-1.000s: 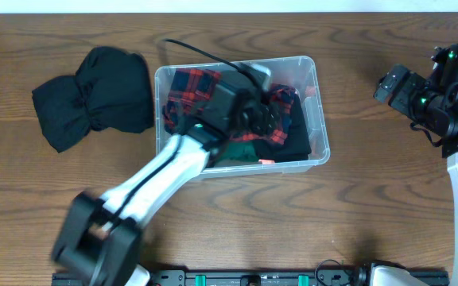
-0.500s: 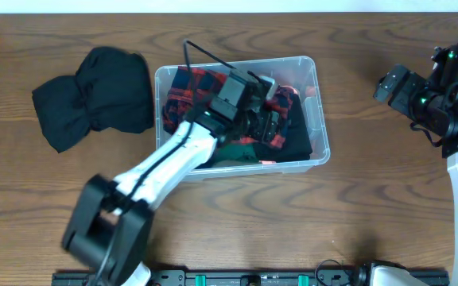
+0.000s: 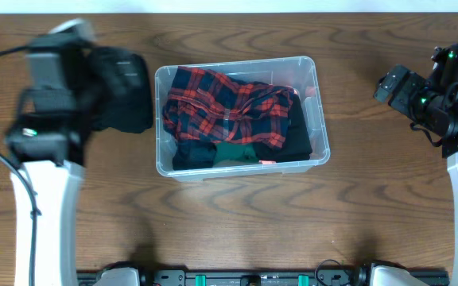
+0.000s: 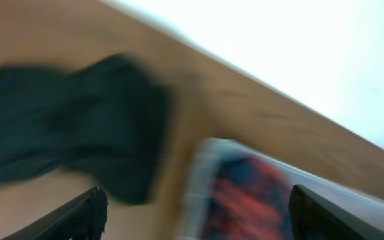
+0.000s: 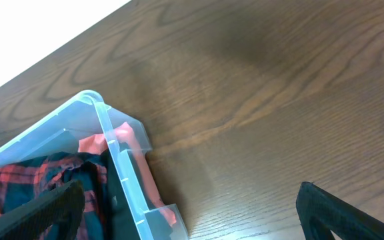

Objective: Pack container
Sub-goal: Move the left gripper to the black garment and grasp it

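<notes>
Wood table [image 3: 372, 199]: we see left gripper [image 4: 199, 217] jaws apart, empty, above black garment [image 3: 126, 99], probably next into container [image 3: 237, 168]; right gripper [image 5: 189, 213] apart, parked aside

The table [image 3: 237, 214] is dark brown wood with strong grain and fills nearly the whole overhead frame; a pale strip shows past its far edge along the top. A clear plastic container [image 3: 322, 119] stands directly on it, a little above centre, its long sides running left to right and slightly turned. In the upper left lies a crumpled black garment [image 3: 130, 99], just beside the container's left wall (part of it is hidden from above). The blurred left wrist view shows the garment at left and the container at lower right. In the right wrist view the container's corner sits lower left, with bare wood to its right.
</notes>
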You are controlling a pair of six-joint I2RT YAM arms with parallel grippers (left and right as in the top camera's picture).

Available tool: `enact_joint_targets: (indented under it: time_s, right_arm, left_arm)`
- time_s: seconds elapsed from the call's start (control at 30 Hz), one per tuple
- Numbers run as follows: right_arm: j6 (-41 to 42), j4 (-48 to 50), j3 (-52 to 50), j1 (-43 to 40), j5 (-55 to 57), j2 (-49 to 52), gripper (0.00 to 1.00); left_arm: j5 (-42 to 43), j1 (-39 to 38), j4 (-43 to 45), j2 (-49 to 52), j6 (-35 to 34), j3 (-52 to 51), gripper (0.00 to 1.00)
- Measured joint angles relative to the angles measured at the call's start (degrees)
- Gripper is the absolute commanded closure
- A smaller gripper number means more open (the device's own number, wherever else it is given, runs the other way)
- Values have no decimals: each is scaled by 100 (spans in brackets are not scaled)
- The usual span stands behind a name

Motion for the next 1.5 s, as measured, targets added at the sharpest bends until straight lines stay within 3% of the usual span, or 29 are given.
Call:
enact_joint_targets:
  time_s: [0.23, 0.4, 0.7, 1.13, 1.33, 1.37, 1.4, 1.47, 1.5]
  right_arm:
    - [0, 2, 0, 0, -2, 0, 1]
    - [0, 0, 0, 0, 0, 0, 1]
    - [0, 0, 0, 0, -2, 0, 1]
    - [0, -2, 0, 0, -2, 0, 1]
    - [0, 0, 0, 0, -2, 0, 1]
    - [0, 0, 0, 0, -2, 0, 1]
    - [0, 0, 0, 0, -2, 0, 1]
    - [0, 0, 0, 0, 0, 0, 1]
    - [0, 0, 0, 0, -2, 0, 1]
  left_arm:
    - [920, 2487, -92, 1196, 162, -66, 5]
    - [1849, 3403, 258, 2315, 533, -68, 4]
    - [2785, 3687, 1051, 3974, 1113, -87, 2]
    - [3143, 3689, 1410, 4553, 1342, -44, 3]
    - [3425, 3563, 1558, 4712, 1344, 35, 22]
    - [3504, 3519, 1609, 4747, 1373, 35, 29]
    - [3595, 3473, 1631, 4771, 1360, 35, 39]
    - [3716, 3379, 1646, 4841, 1366, 20, 75]
    - [3740, 3357, 1637, 4870, 1388, 11, 79]
